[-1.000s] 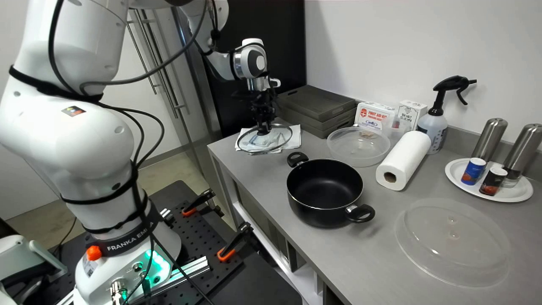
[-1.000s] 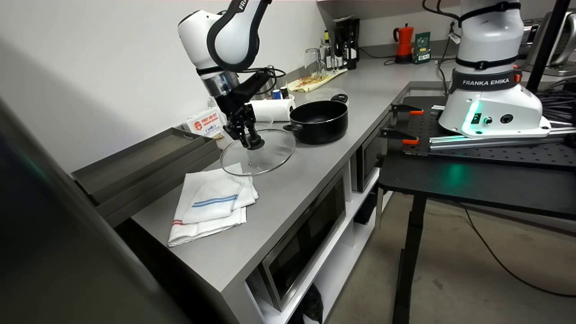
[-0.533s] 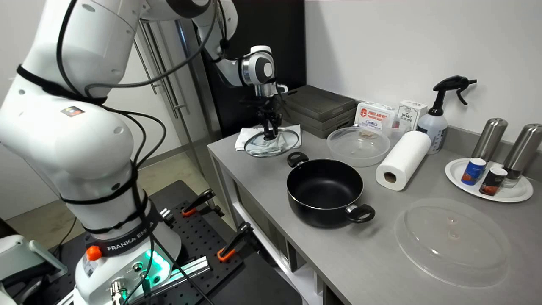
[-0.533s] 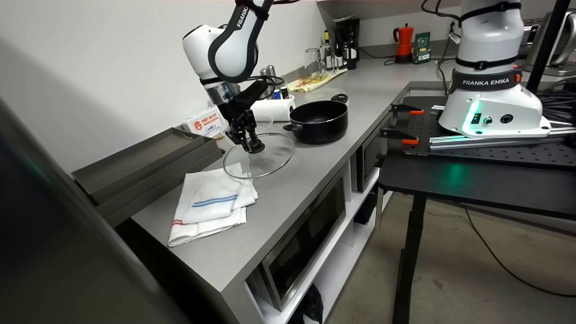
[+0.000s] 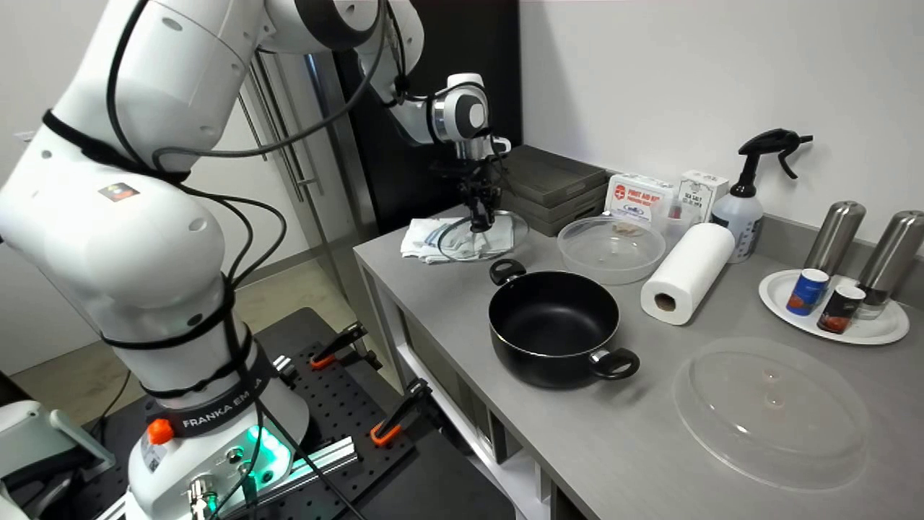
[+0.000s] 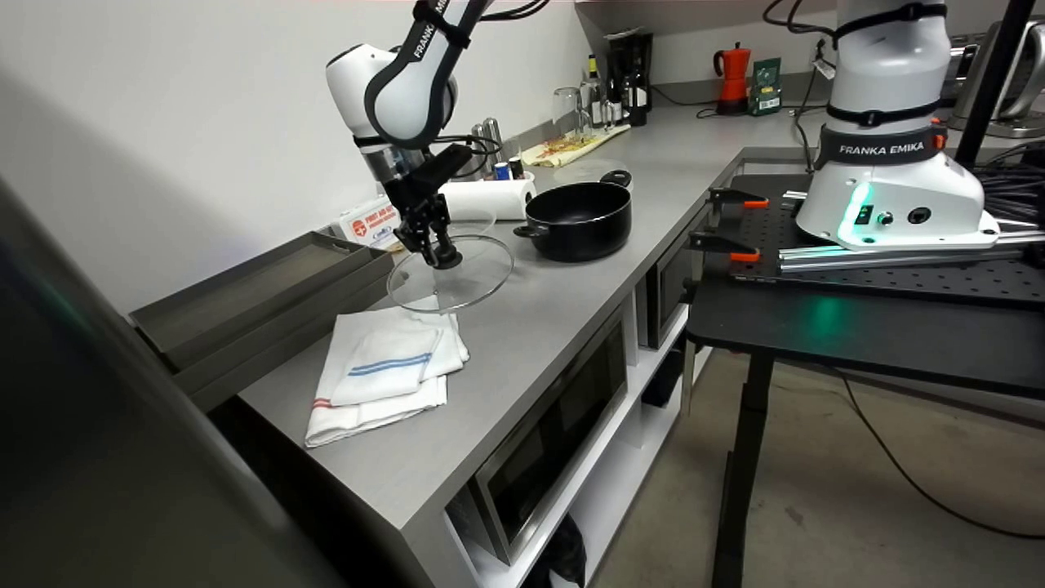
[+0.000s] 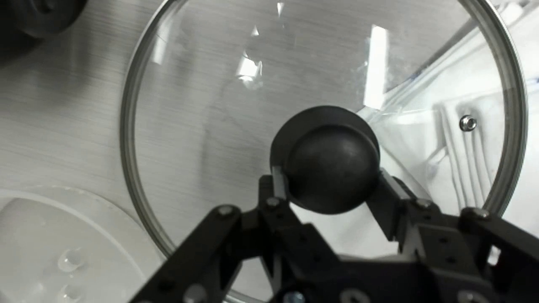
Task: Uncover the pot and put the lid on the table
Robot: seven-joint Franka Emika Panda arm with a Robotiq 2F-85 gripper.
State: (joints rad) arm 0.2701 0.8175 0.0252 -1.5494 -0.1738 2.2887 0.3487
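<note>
The black pot (image 5: 554,325) stands uncovered on the grey table (image 5: 650,412), its dark inside visible in both exterior views. A glass lid (image 6: 482,282) with a metal rim is away from the pot, over the table's far end and partly over a folded towel. My gripper (image 7: 330,179) is shut on the lid's round black knob (image 7: 334,164), one finger on each side. The lid looks slightly tilted; how much space lies beneath it is hard to judge. Part of a black pot handle (image 7: 44,14) shows in the wrist view's upper left corner.
A folded white towel (image 6: 384,367) lies partly under the lid. Grey stacked trays (image 5: 545,184) stand close behind it. A clear plastic bowl (image 5: 610,253), a paper-towel roll (image 5: 686,274) and a first aid box (image 5: 639,195) are nearby. A clear cover (image 5: 772,419) lies farther along.
The lid and gripper have shifted sideways toward the stacked trays, dipping a little and then rising again. The grip on the knob is unchanged, and the pot has not moved.
</note>
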